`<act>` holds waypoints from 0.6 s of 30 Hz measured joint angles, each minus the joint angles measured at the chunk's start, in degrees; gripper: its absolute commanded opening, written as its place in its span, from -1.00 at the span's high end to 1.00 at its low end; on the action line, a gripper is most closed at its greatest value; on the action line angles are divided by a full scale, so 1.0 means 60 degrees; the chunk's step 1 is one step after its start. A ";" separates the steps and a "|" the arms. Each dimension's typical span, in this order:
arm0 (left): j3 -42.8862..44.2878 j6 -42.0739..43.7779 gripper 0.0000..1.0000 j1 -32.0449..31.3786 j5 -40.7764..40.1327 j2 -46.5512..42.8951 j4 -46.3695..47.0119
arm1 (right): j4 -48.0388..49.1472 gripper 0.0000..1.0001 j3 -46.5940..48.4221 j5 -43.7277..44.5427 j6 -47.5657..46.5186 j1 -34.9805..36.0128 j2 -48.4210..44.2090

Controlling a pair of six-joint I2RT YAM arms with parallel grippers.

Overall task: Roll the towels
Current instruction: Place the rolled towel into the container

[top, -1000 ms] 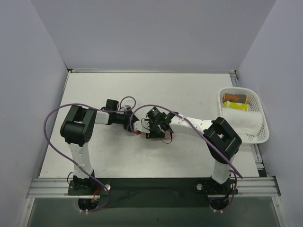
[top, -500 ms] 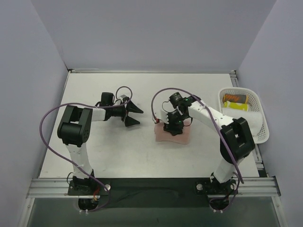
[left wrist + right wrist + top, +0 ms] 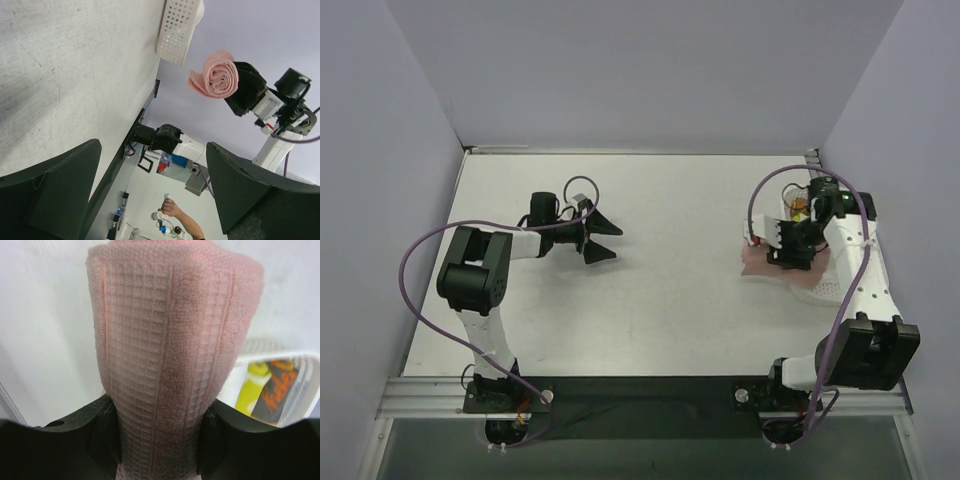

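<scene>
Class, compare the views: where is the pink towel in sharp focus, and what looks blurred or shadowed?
Right wrist: pink towel weave sharp, basket behind blurred. Left wrist: roll crisp, left gripper dark, unlit. Top external: even light, towel tiny.

White plastic mesh basket [image 3: 176, 30] sat at the right edge of the off-white bench [image 3: 670, 310], a yellow rolled towel and a dark rolled towel with orange lettering [image 3: 277, 397] lay side by side inside it, pale lilac walls [image 3: 640, 70] enclosed the bench on three sides, a metal rail [image 3: 640, 388] ran along its near edge.
</scene>
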 measured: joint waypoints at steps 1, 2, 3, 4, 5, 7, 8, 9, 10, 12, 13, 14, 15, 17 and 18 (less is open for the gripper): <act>-0.0062 -0.0040 -0.95 0.0000 0.0004 -0.0040 0.0073 | -0.0091 1.00 0.0004 0.0073 -0.0372 -0.0554 -0.0026; -0.0124 -0.0062 -0.95 0.0000 0.0015 -0.0076 0.0135 | -0.0138 1.00 0.0000 0.0168 -0.0783 -0.1024 -0.0044; -0.0182 -0.0087 -0.95 0.0000 0.0022 -0.0106 0.0189 | -0.0135 1.00 -0.0029 0.0280 -0.1191 -0.1479 -0.0066; -0.0237 -0.0095 -0.95 0.0000 0.0022 -0.0138 0.0233 | -0.0095 1.00 -0.0109 0.0346 -0.1566 -0.1898 -0.0117; -0.0280 -0.0113 -0.95 0.0000 0.0026 -0.0171 0.0259 | -0.0080 1.00 -0.0189 0.0375 -0.1916 -0.2335 -0.0160; -0.0357 -0.0164 -0.95 0.0000 0.0029 -0.0240 0.0299 | -0.0073 1.00 -0.0273 0.0401 -0.2503 -0.3034 -0.0186; -0.0404 -0.0175 -0.95 0.0000 0.0026 -0.0284 0.0321 | -0.0004 1.00 -0.0302 0.0412 -0.2758 -0.3475 -0.0186; -0.0437 -0.0189 -0.95 0.0000 0.0029 -0.0331 0.0328 | 0.0080 1.00 -0.0331 0.0419 -0.2929 -0.3803 -0.0186; -0.0466 -0.0204 -0.95 0.0000 0.0029 -0.0372 0.0335 | 0.0204 1.00 -0.0382 0.0419 -0.3053 -0.4102 -0.0186; -0.0484 -0.0222 -0.95 0.0000 0.0029 -0.0423 0.0361 | 0.0503 1.00 -0.0535 0.0408 -0.3249 -0.4623 -0.0182; -0.0484 -0.0226 -0.95 0.0000 0.0033 -0.0433 0.0379 | 0.0648 1.00 -0.0619 0.0408 -0.3319 -0.4834 -0.0168; -0.0484 -0.0226 -0.95 0.0004 0.0040 -0.0433 0.0390 | 0.0710 1.00 -0.0637 0.0404 -0.3381 -0.5013 -0.0124; -0.0484 -0.0226 -0.95 0.0011 0.0058 -0.0433 0.0401 | 0.0780 1.00 -0.0637 0.0357 -0.3435 -0.5151 -0.0062; -0.0484 -0.0222 -0.95 0.0040 0.0146 -0.0433 0.0412 | 0.0947 1.00 -0.0627 0.0237 -0.3504 -0.5406 0.0168; -0.0484 -0.0226 -0.95 0.0073 0.0211 -0.0433 0.0419 | 0.1038 1.00 -0.0627 0.0171 -0.3519 -0.5523 0.0291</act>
